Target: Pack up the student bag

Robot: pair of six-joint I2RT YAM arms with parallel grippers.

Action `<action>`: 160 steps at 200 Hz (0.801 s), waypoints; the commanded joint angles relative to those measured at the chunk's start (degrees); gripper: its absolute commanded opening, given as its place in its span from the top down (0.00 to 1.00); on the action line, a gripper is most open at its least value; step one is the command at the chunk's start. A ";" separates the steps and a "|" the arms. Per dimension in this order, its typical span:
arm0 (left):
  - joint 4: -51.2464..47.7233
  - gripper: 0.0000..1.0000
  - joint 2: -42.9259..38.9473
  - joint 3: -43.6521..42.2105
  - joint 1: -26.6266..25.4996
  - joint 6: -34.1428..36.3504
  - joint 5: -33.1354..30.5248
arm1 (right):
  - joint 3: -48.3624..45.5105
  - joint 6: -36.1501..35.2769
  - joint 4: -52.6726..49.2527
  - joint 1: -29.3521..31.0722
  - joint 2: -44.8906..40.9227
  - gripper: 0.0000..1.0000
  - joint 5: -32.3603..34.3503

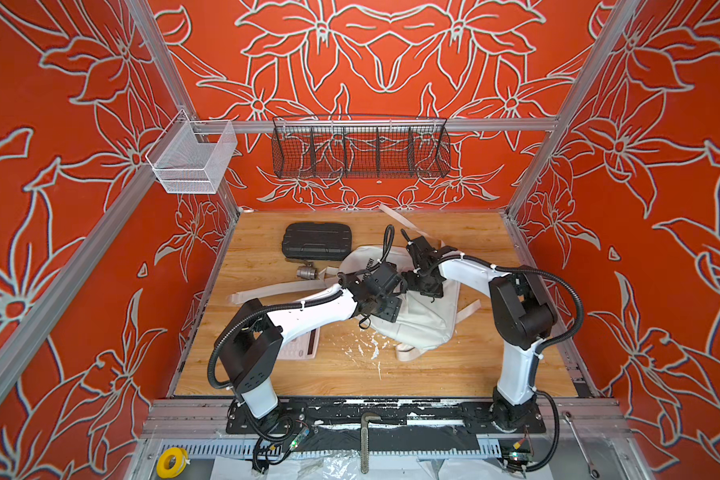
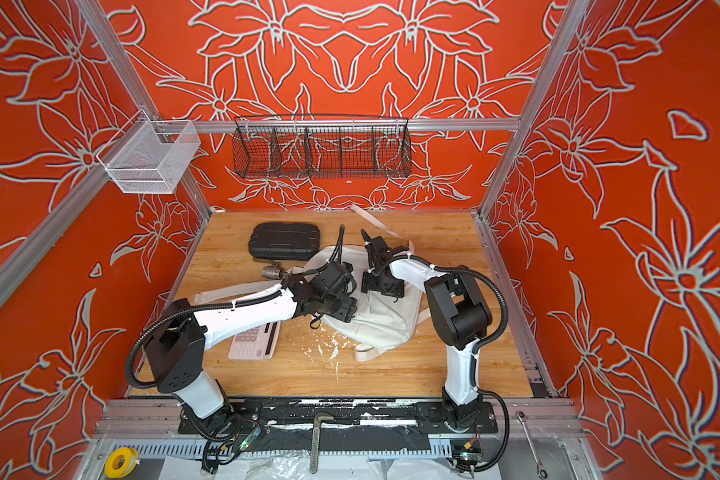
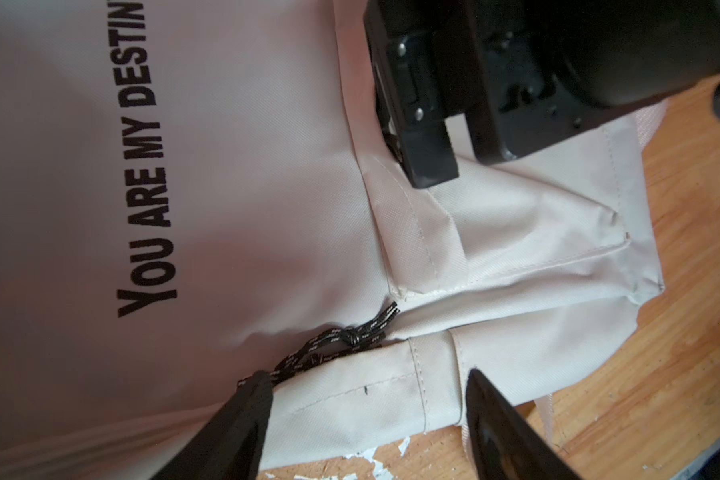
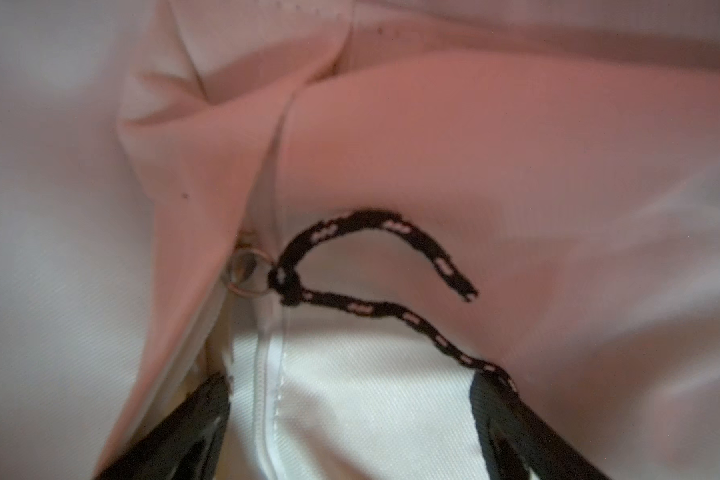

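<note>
The student bag point(image 1: 425, 320) point(image 2: 375, 322), white with black print, lies flat in the middle of the wooden table in both top views. My left gripper point(image 3: 364, 374) point(image 1: 385, 309) is open at the bag's near left edge. Its fingers stand either side of a folded fabric band, with a black zipper cord point(image 3: 341, 338) against one finger. My right gripper point(image 4: 350, 382) point(image 1: 427, 286) hovers open over the bag's middle. Between its fingers are white fabric and a zipper line. The zipper ring point(image 4: 246, 274) and its cord point(image 4: 375, 309) lie loose on the cloth, the cord ending beside one fingertip.
A black hard case point(image 1: 316, 241) lies at the back left with a small metal fitting point(image 1: 306, 273) in front of it. A pale calculator point(image 1: 304, 347) sits partly under my left arm. White straps point(image 1: 275, 291) trail left. Two wire baskets point(image 1: 360, 151) point(image 1: 192, 160) hang on the rail.
</note>
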 commanded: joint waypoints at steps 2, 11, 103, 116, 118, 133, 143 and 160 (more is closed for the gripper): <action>-1.30 0.26 0.68 1.14 0.65 -0.29 -0.36 | -0.76 -1.45 -4.70 0.39 5.06 0.16 3.41; -1.25 0.26 0.77 1.18 0.87 -0.39 -0.46 | -0.55 -2.24 -5.51 0.48 5.63 0.20 4.09; -3.87 0.26 -0.43 1.13 3.05 -3.00 -3.70 | 0.90 -9.79 -12.85 0.39 3.03 0.95 12.46; -4.41 0.26 -2.19 0.24 3.86 -4.62 -3.68 | 0.96 -11.18 -13.83 0.31 1.83 1.00 13.27; -4.45 0.26 -2.50 0.09 3.99 -4.83 -3.70 | 0.96 -11.32 -14.02 0.31 1.61 1.00 13.38; -5.37 0.26 -4.95 -0.91 4.74 -6.13 -3.99 | 1.49 -12.62 -16.01 0.21 0.11 1.00 14.71; -5.69 0.26 -6.60 -1.66 5.26 -6.62 -3.85 | 1.72 -13.16 -17.32 0.02 -1.26 1.00 15.82; -5.98 0.26 -8.60 -2.59 5.66 -7.20 -3.96 | 1.82 -13.48 -18.92 -0.61 -4.28 1.00 16.43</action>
